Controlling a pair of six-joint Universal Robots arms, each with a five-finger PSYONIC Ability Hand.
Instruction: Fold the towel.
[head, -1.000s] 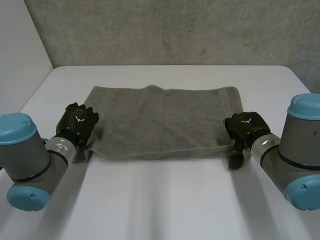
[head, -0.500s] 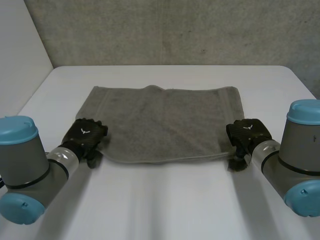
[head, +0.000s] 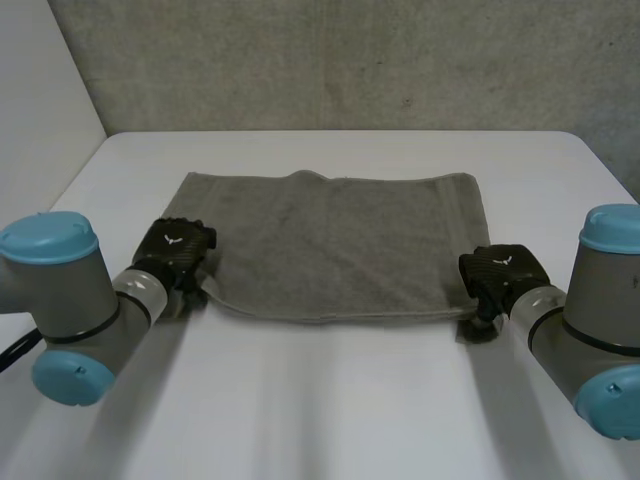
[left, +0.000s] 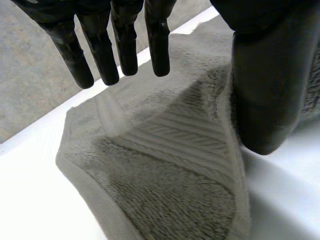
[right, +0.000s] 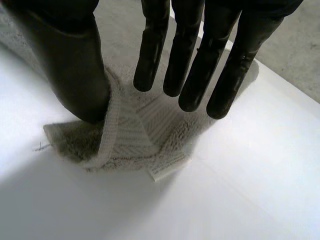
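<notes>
A grey towel (head: 330, 240) lies spread across the white table (head: 320, 400). My left hand (head: 175, 250) is at the towel's near left corner and my right hand (head: 505, 272) at its near right corner. In the left wrist view the left hand (left: 125, 45) is open: straight fingers hover over the towel (left: 170, 190) and the thumb (left: 265, 100) rests against its raised edge. In the right wrist view the right hand (right: 200, 65) is open too. Its thumb (right: 75, 70) presses the rumpled corner (right: 135, 135), where a white label (right: 167, 167) sticks out.
A grey wall (head: 330, 60) rises behind the table's far edge, and a white panel (head: 40, 110) stands at the left. Bare table lies between the towel's near edge and the arms.
The left hand has moved inward to the near left corner, which has drawn in from the left. The right hand has slid slightly nearer along the right edge.
</notes>
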